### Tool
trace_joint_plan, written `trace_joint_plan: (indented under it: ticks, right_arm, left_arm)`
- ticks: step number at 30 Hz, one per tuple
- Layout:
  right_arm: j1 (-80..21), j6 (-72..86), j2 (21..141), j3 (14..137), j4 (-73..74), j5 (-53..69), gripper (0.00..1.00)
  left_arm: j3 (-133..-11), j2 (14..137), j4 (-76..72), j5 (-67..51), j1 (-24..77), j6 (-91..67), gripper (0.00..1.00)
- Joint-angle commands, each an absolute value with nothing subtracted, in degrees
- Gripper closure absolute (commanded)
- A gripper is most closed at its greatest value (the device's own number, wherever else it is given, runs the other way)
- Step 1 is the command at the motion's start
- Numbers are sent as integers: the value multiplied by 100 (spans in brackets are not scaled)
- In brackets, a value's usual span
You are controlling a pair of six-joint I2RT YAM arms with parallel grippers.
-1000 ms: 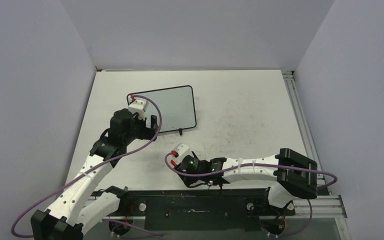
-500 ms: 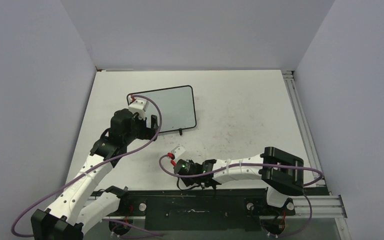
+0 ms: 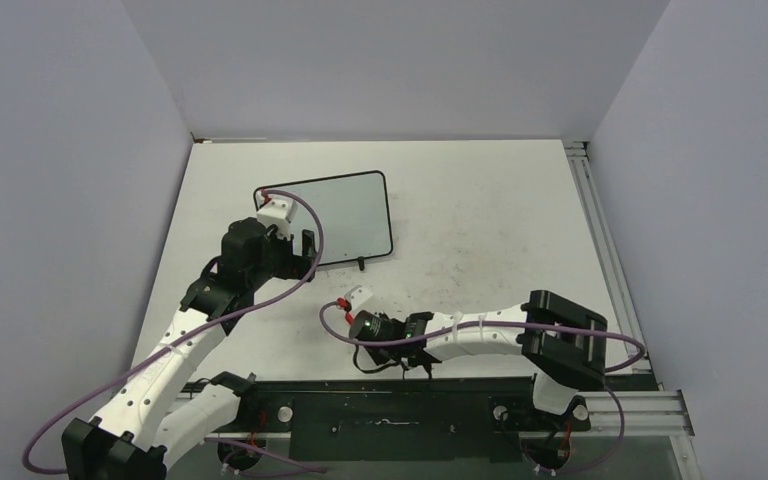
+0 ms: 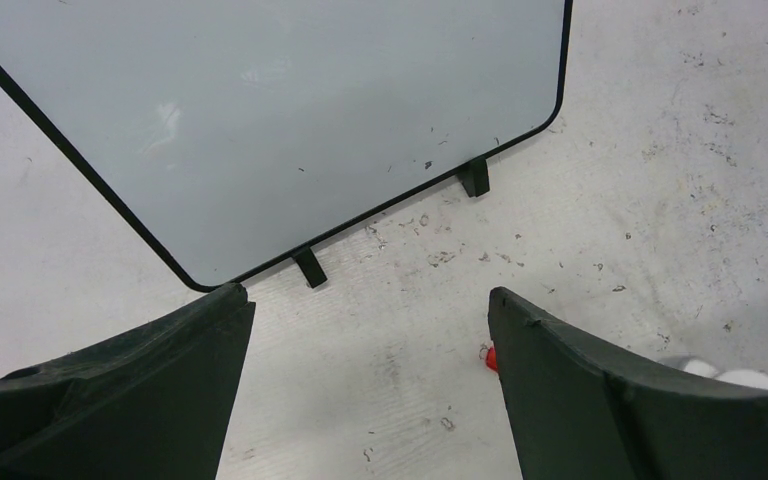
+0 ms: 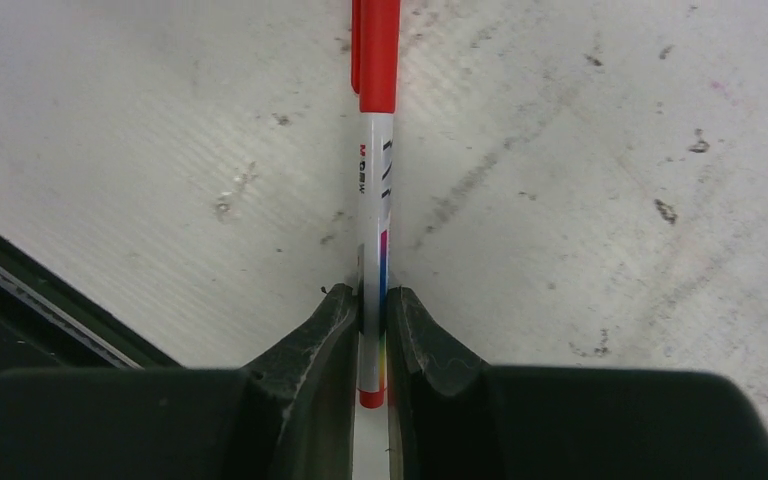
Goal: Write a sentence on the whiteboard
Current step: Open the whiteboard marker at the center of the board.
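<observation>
The whiteboard (image 3: 338, 214), white with a thin black frame and two small feet, lies on the table's back left. Its face (image 4: 290, 120) is blank; no sentence shows on it. My left gripper (image 3: 305, 246) hovers open over its near edge, with only bare tabletop between the fingers (image 4: 370, 300). Near the front edge, my right gripper (image 3: 406, 358) is low over the table. In the right wrist view it (image 5: 372, 300) is shut on the rear end of a marker (image 5: 373, 190), a white barrel with a red cap pointing away from the jaws.
The white tabletop (image 3: 480, 220) is scuffed with grey marks. A black base plate (image 3: 380, 410) runs along the near edge, close behind the right gripper. An aluminium rail (image 3: 600, 230) borders the right side. Grey walls enclose the table.
The right gripper's jaws have shut on the marker, and the right arm has shifted slightly left and away from the near edge. The left arm and the whiteboard have not moved.
</observation>
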State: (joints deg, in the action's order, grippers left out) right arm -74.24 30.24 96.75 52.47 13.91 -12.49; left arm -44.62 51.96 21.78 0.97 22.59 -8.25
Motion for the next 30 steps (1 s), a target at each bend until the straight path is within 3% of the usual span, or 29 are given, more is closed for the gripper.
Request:
trace_joint_plan:
  ticks: [1,10,16,25,30]
  right_arm:
    - [-6943,2720,9108,5125,1555,-1162,95]
    - [-5639,2179,8013,4879,1805,894,95]
    - [-4779,1770,7742,5132,2606,2598,95]
    - [-4625,1720,7467,5522,3375,4480,95]
    - [-4714,1535,7454,5711,3887,4677,95]
  left_arm:
    - [-4495,5106,1916,1,2318,-756,14]
    - [-4221,4825,1533,-1193,2588,-383,16]
    - [-3871,4427,1374,-1587,3634,291,18]
    - [-3331,4156,1386,-1229,5254,1078,17]
    - [-3291,4181,1527,-592,6001,1331,17]
